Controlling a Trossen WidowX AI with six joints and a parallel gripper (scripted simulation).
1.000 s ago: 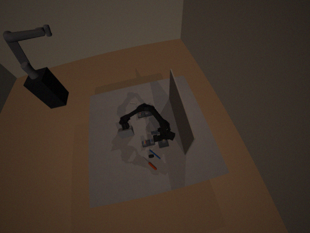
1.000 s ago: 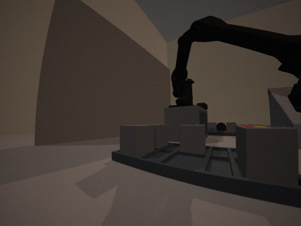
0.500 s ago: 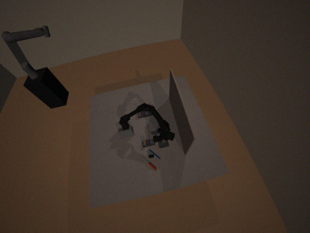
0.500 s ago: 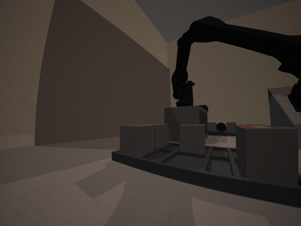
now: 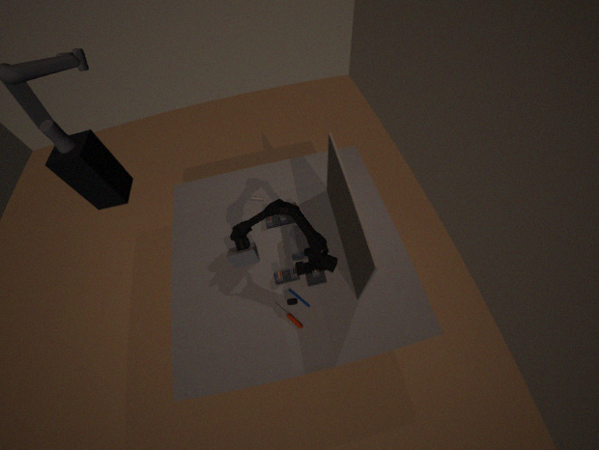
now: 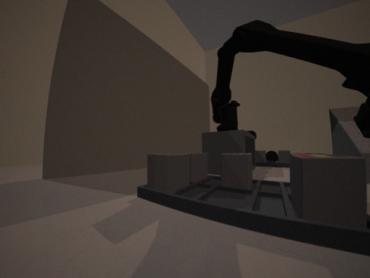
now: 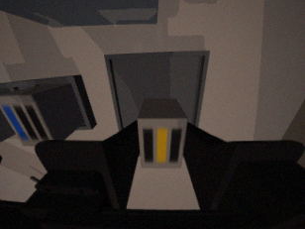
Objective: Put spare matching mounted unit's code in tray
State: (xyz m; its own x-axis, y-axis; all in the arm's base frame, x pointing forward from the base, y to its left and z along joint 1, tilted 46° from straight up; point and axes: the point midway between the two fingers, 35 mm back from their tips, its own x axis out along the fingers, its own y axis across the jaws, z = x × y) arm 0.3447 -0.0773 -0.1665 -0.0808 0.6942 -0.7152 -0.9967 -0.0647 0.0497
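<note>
In the wrist view the gripper (image 7: 160, 163) is clamped on a grey spare block (image 7: 161, 140), its dark fingers pressed against both sides; the end face of the block shows one yellow stripe between two dark stripes; just beyond it, toward 12 o'clock, lies the tray (image 7: 113, 93), a shallow rectangular frame with raised dark edges, and the block sits at the near edge of that frame, though the view does not show whether it touches the floor of the tray; at 9 o'clock stands another unit (image 7: 42, 110) whose face carries a blue stripe beside dark ones; from the exterior camera, the nearest thing is a dark slotted rack (image 6: 239, 206) holding several grey blocks, the closest at 3 o'clock bearing red, yellow and blue marks on its top (image 6: 317, 155); behind the rack the arm (image 6: 222, 80) reaches down and the gripper (image 6: 227, 128) meets the top of a taller grey box (image 6: 224, 143); further back a small dark rounded object (image 6: 271, 155) rests on the surface; from the top camera, an orange-handled screwdriver (image 5: 294, 320) and a blue pen (image 5: 299, 297) lie at 6 o'clock of the arm, with a small black piece (image 5: 291, 301) between them; an upright grey panel (image 5: 348, 217) stands at 3 o'clock on the pale mat (image 5: 232, 338)
</note>
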